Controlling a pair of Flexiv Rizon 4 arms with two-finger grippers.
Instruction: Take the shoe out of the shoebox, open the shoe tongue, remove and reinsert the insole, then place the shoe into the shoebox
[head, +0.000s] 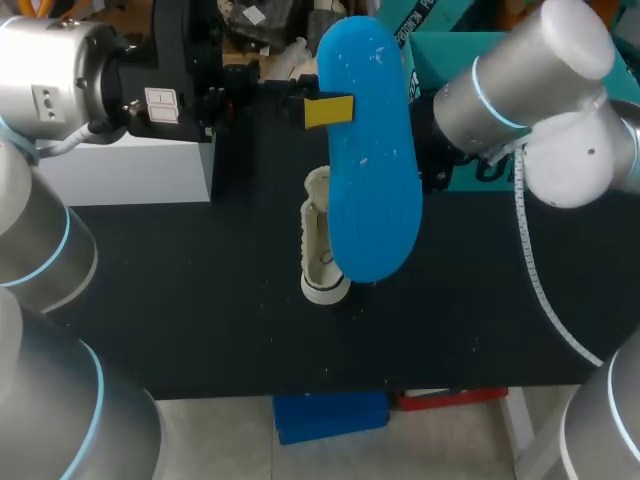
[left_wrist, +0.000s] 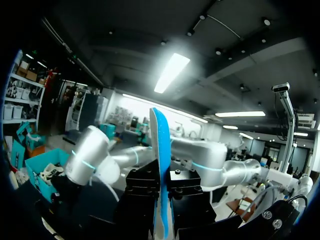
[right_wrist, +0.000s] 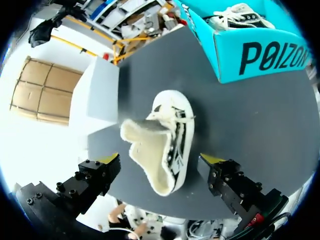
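A large blue insole (head: 370, 150) hangs in the air above the table, with my left gripper (head: 328, 110) shut on its edge. In the left wrist view the insole (left_wrist: 160, 150) stands edge-on between the closed fingers of that gripper (left_wrist: 162, 192). Below it a white shoe (head: 322, 250) with a fleece lining lies on the black table (head: 200, 300). My right gripper (right_wrist: 161, 159) hovers open above the shoe (right_wrist: 167, 140), one finger on each side and touching nothing. In the head view the insole hides the right gripper's fingers.
The teal shoebox (right_wrist: 250, 55) stands at the table's back right (head: 440, 50), with a second shoe (right_wrist: 240, 15) inside it. A white box (head: 130, 170) sits at the back left, near the shoe (right_wrist: 97, 95).
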